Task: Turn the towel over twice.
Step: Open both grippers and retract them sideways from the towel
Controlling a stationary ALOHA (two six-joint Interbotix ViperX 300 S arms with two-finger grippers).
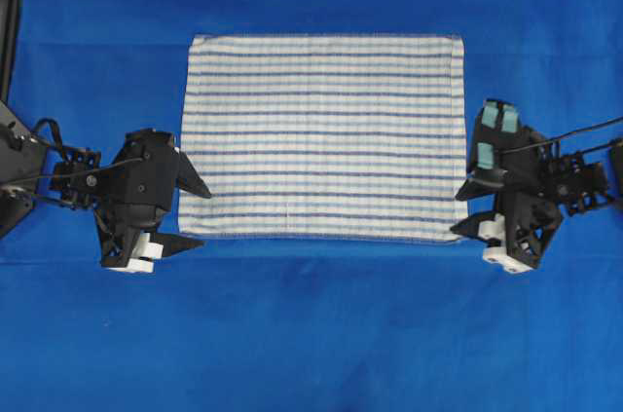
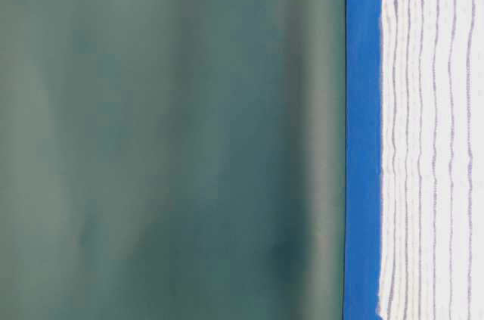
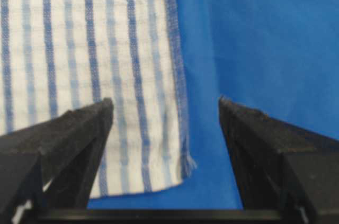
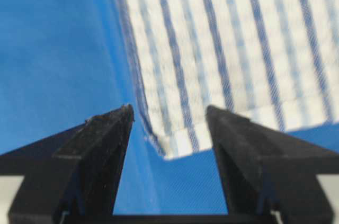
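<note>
1. The left pincer (image 1: 195, 215) stands with its jaws spread wide and nothing between them; its fingertips sit at the towel's near left corner, one over the cloth's edge and one over bare blue covering.
2. The right pincer (image 1: 465, 209) is likewise wide apart and grips nothing, its tips straddling the near right corner; in the right wrist view that corner lifts slightly off the surface.
3. The towel (image 1: 321, 134) lies spread flat and rectangular in the middle of the worktop (image 1: 311, 334), stripes running side to side, hems visible along its edges.
4. Blue covering surrounds the towel on every side.
</note>
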